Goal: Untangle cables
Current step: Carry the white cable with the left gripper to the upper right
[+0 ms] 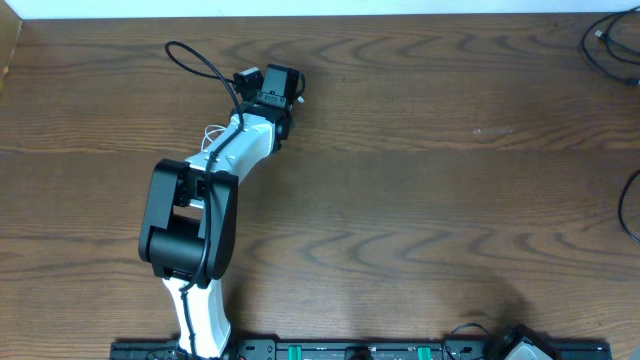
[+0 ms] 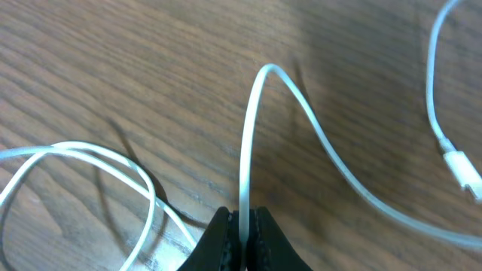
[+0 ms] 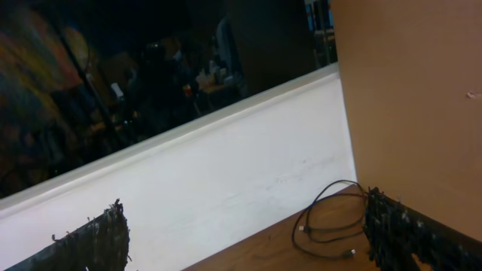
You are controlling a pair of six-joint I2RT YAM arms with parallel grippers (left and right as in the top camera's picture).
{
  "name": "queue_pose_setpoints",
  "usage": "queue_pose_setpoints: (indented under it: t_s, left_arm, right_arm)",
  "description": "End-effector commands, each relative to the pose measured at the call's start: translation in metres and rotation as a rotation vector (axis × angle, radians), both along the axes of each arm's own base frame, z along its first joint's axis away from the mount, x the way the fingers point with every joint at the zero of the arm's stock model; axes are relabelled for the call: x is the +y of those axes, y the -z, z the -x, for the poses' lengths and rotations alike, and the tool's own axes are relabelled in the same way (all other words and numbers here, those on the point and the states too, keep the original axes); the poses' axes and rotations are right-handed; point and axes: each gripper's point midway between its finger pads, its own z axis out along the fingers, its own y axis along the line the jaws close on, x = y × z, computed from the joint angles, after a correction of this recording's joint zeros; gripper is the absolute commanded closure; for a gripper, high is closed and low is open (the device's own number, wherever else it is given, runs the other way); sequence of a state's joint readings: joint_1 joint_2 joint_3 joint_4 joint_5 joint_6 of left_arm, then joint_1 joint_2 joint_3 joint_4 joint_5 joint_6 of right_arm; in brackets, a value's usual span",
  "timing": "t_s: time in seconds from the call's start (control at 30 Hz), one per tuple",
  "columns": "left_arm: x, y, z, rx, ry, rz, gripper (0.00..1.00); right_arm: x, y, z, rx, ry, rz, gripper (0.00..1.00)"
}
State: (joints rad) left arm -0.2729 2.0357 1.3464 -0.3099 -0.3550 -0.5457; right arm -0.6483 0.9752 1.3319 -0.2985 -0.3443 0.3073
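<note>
My left claw [image 2: 242, 233] is pinched fully shut on the white cable [image 2: 248, 135], the cord running straight up out of the jaws, arching over and falling away to my right across the bench [image 1: 420, 180]. Its small plug [image 2: 461, 167] lies flat near the right edge of my wrist view. To the left the same cord curls into a loose loop [image 2: 113, 158] resting on the wood. I cannot tell whether that loop crosses itself into a real knot or merely lies over itself.

My right claw [image 3: 242, 211] stands wide open with nothing in it, parked at the near right edge of the bench. Its camera looks toward a thin black cable [image 3: 331, 226] coiled at the far corner, well apart from the white one.

The step, as I judge it, is to draw the white cord out so the loop opens. To do that well I should keep the pinch firm — the cord is thin and slick and could slide through the pads — and lift slowly rather than jerk. I would pull away from the loop, not across it, and watch it: if it shrinks and tightens I should stop and ease back. The free plug end needs a clear path too, since it is the part likeliest to snag.
</note>
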Motion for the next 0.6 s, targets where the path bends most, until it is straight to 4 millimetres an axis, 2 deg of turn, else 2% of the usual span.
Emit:
queue_pose_setpoints:
  t_s: [0.0, 0.1, 0.33, 0.4, 0.57]
  left_arm:
    - [-0.016, -0.028, 0.000, -0.027, 0.067, 0.091, 0.92]
    - [-0.037, -0.049, 0.001, -0.051, 0.132, 0.204, 0.92]
    - [-0.092, -0.123, 0.011, -0.159, 0.281, 0.499, 0.92]
    - [-0.113, -0.142, 0.016, -0.188, 0.327, 0.592, 0.92]
    - [-0.181, -0.185, 0.026, -0.253, 0.496, 0.826, 0.92]
  right_arm:
    - [0.002, 0.003, -0.002, 0.006, -0.011, -0.007, 0.03]
    - [0.002, 0.003, -0.002, 0.006, -0.011, -0.007, 0.03]
    - [0.003, 0.003, -0.002, 0.004, -0.011, -0.006, 0.02]
    - [0.003, 0.001, -0.001, -0.001, -0.012, -0.002, 0.02]
    - [0.012, -0.009, 0.005, -0.024, -0.012, 0.046, 0.01]
